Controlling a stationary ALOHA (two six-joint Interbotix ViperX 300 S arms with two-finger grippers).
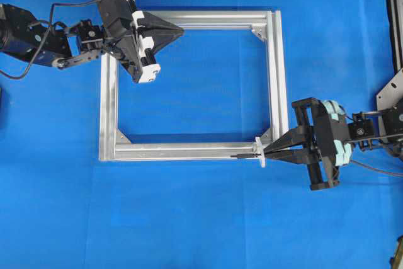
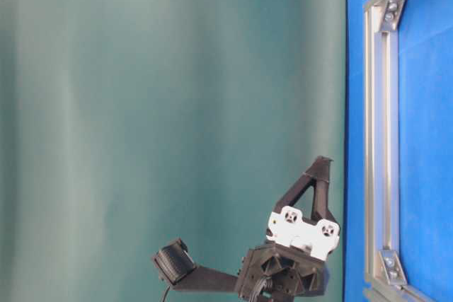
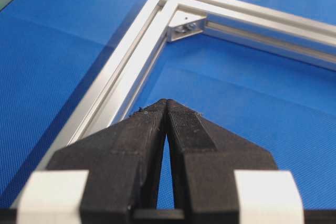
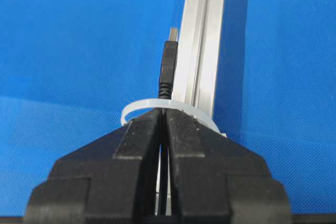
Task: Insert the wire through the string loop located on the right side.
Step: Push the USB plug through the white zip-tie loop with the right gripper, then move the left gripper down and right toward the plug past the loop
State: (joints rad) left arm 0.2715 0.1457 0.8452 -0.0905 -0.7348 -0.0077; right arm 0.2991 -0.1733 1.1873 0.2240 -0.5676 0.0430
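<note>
Pinching the wire (image 4: 168, 72), the right gripper (image 4: 163, 113) has its jaws pressed together on the cable, at the string loop (image 4: 137, 106).

Its wrist view shows the plug poking through the white loop beside the aluminium frame (image 4: 202, 51); overhead, the loop is a speck at the frame's lower right corner. The left gripper (image 3: 166, 103), jaws pressed together on nothing, hovers over the frame's upper left corner above the blue table (image 1: 201, 218).
</note>
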